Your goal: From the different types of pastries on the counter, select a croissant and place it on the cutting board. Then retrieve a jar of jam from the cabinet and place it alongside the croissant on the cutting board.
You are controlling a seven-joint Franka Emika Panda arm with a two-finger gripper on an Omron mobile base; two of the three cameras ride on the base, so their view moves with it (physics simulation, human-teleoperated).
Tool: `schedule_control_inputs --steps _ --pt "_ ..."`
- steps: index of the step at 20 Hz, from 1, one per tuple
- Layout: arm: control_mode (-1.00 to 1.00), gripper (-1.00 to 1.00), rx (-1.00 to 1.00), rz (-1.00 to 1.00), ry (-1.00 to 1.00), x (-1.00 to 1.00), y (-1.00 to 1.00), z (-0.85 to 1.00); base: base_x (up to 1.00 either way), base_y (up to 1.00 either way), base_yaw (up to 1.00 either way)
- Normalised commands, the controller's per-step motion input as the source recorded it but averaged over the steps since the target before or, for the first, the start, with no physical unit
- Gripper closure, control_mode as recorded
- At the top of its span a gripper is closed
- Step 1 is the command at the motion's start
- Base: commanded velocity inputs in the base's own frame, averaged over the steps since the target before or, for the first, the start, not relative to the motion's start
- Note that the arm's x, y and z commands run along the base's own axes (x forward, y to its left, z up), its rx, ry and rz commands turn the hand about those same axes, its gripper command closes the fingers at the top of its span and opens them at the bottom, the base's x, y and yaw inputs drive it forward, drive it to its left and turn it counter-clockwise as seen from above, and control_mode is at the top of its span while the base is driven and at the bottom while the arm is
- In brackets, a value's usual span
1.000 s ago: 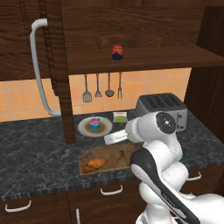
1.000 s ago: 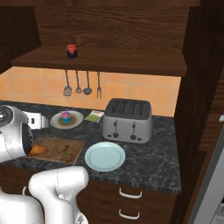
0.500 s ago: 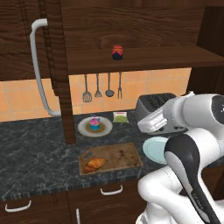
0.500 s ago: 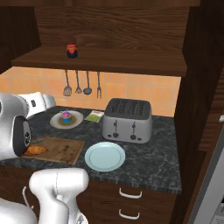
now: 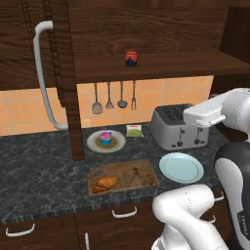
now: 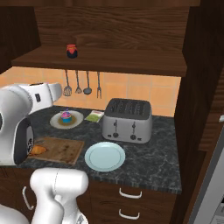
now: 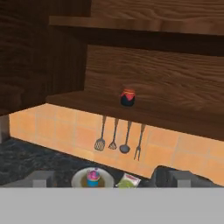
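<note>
At the left of the left base view, the cabinet (image 5: 58, 73) door is seen swung open, so the shelf is reachable. Lower left of centre, the croissant (image 5: 105, 184) is laid on the cutting board (image 5: 136, 173), on the bench (image 5: 34, 166); that step is judged done. Top centre, the jar of jam (image 5: 131, 58) is left upright on the shelf. In the hand view, the hand (image 7: 109, 179) is held apart and empty, aimed at the jar.
</note>
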Motion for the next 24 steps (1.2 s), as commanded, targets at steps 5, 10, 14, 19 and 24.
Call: schedule_control_inputs --steps 5,10,14,19,24 --pt "-1.00 -1.00 0.02 -0.05 -0.25 0.00 -0.04 0.42 0.00 0.00 0.00" --pt "-1.00 -1.00 0.06 -0.02 0.14 0.64 -0.03 0.65 0.00 0.00 0.00" --pt "-1.00 -1.00 -0.01 -0.03 0.04 0.13 -0.05 0.71 0.00 0.00 0.00" --pt "-1.00 -1.00 0.00 -0.04 0.35 0.43 0.05 -0.02 0.00 0.00 0.00" --pt "-1.00 -1.00 0.00 -0.06 0.10 0.34 0.11 0.00 0.00 0.00 0.00"
